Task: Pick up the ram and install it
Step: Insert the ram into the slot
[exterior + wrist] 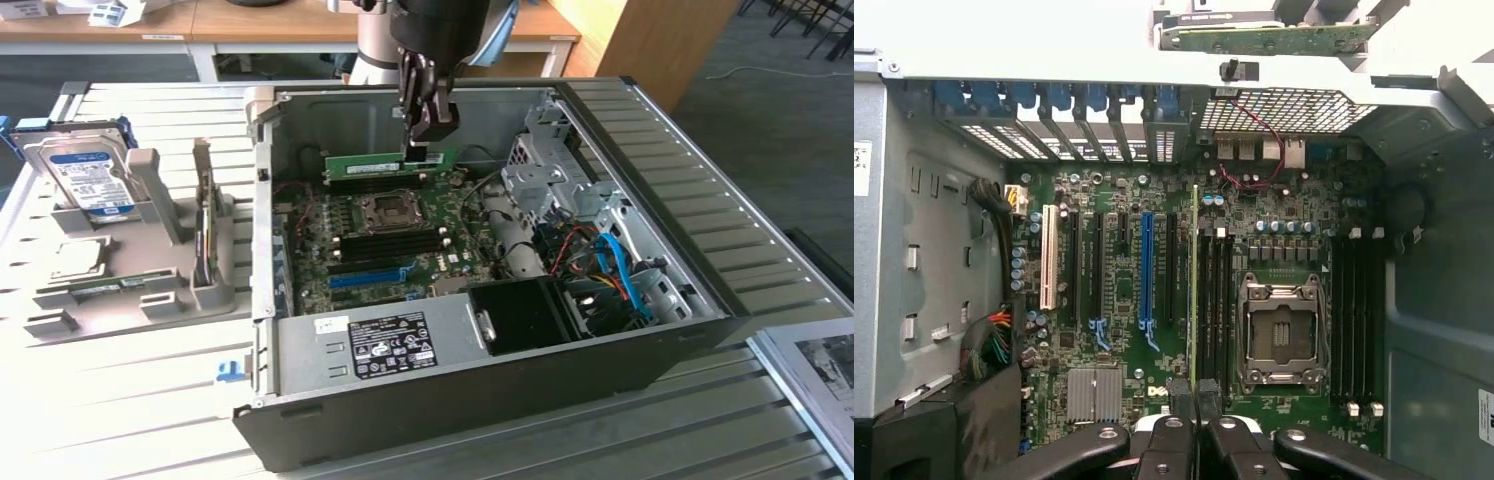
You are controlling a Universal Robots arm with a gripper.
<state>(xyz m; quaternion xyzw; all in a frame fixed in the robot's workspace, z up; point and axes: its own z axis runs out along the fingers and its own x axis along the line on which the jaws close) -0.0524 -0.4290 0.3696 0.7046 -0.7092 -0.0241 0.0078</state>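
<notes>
The gripper (424, 148) (1194, 396) hangs inside the open computer case (400, 400), which lies on its side in the middle of the counter (134, 400). Its jaws are clenched on the ram (374, 165) (1194, 280), pinching the green stick near one end. The stick is held on edge over the motherboard (441, 262), running parallel to the black memory slots (1220, 300) just beside the processor socket (1282, 335); whether it touches a slot cannot be told. Toward the counter's edge at the exterior view's left, a hard drive (87, 175) stands in a grey holder (154, 285).
</notes>
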